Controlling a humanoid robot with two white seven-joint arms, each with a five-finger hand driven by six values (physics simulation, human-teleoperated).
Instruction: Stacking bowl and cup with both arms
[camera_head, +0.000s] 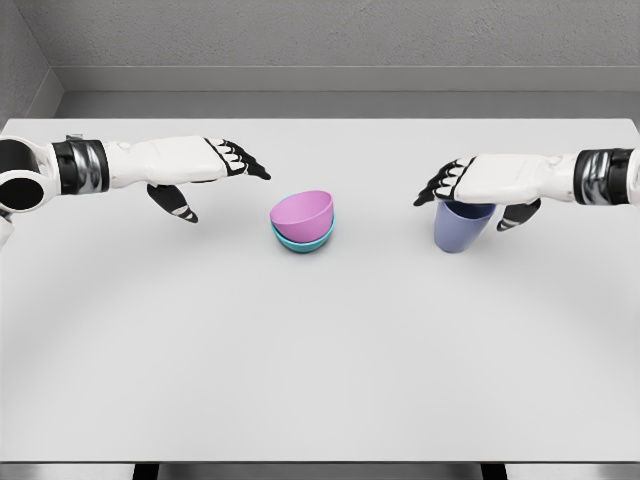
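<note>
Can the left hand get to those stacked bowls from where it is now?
Probably yes. The left hand hovers open just left of the pink bowl nested in the teal bowl, with only bare table between them. The right hand is off over the purple cup.

Two round bowls, a pink plastic bowl (302, 211) nested in a teal plastic bowl (300, 242); one blue-violet plastic cup (459, 228); one white desk (320, 350).

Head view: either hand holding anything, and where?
Left hand is open, holding nothing. Right hand sits over the rim of the blue cup; whether it actually grips cannot be told.
</note>
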